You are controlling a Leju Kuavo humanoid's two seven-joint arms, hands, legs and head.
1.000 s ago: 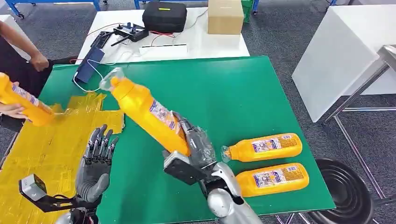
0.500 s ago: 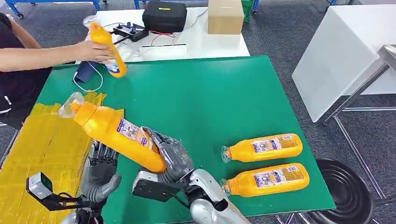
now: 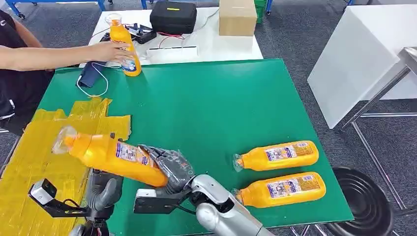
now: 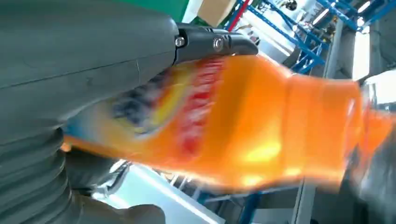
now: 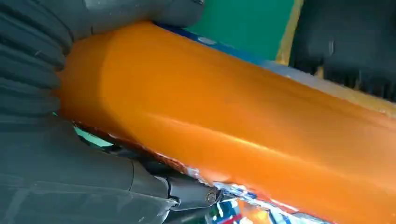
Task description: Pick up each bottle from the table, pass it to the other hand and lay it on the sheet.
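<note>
Right hand (image 3: 169, 167) wraps the base end of an orange bottle (image 3: 110, 155), fingers closed around it, bottle held nearly level above the near left part of the green surface (image 3: 211, 108), capped neck pointing out over the yellow sheet (image 3: 44, 147). Left hand (image 3: 104, 189) sits directly under the bottle's body; the left wrist view has the bottle right against the hand, but the fingers lie spread, not closed on it. Handover step looks underway, not finished.

Handling, judged: bottle full of orange liquid, so fairly heavy and weighted toward the body. Rigid plastic, smooth and glossy, label wrap on the mid body, likely slippery under hard fingers. Round body will roll once laid flat, so it needs setting down gently. Best grip for the left hand is the mid body near the label, clear of the right hand's fingers; the neck is too thin and far from the weight.

Two more bottles (image 3: 275, 156) lie on their sides at the right of the surface, side by side, just apart, caps toward the robot's middle, both look full and sealed. A person's hand (image 3: 105, 50) holds another bottle (image 3: 124, 49) upright at the far left edge. A cardboard box (image 3: 237, 17) and a black case (image 3: 173, 17) sit closed on the white table (image 3: 206, 46) behind; contents unknown.
</note>
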